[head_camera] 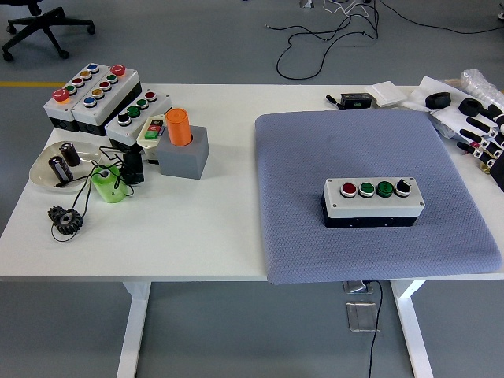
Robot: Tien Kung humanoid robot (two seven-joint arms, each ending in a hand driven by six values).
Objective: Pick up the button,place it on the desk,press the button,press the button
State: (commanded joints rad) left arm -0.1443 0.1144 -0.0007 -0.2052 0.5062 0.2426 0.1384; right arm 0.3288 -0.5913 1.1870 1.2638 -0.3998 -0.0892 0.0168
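Button box [373, 201] rests on the grey pad [315, 150], right half of the table [213, 228], four controls facing up. Right hand [482, 132] hovers at the right edge, fingers spread, empty. Pressing appears next: bring one fingertip down onto a button.

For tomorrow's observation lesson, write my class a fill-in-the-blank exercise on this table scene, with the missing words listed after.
1. The button box sits on a ____ mat.
2. Its leftmost button is ____.
3. The orange cylinder stands in a ____ block.
4. The right hand, fingers spread, holds ____.

Missing words: grey; red; grey; nothing
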